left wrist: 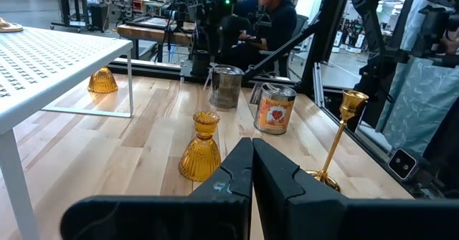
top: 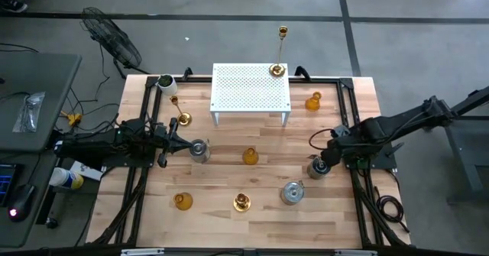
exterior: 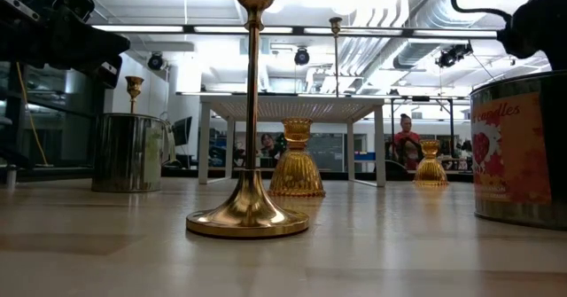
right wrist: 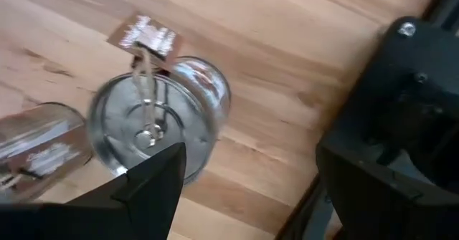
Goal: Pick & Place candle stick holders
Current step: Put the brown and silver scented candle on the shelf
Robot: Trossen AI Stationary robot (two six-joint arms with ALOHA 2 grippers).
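Three gold sticks stand upright: one on the white rack (top: 277, 70), one at the left (top: 179, 118), one near the front (top: 242, 202). Amber holders (top: 313, 102), (top: 250, 157), (top: 182, 201) and silver cups (top: 199, 150), (top: 293, 192), (top: 317, 168) stand on the table. My left gripper (top: 179, 143) is shut and empty (left wrist: 252, 170), just left of and above the left silver cup (exterior: 131, 151). My right gripper (top: 325, 162) is open above the right silver cup (right wrist: 161, 114), which shows beside one finger (right wrist: 150, 179), not between the two.
The white perforated rack (top: 252, 95) stands at the far middle. A white cup with dark contents (top: 166, 82) sits at the far left corner. Black frame rails (top: 348, 126) run along the table's sides. Bare wood lies along the front edge (top: 244, 229).
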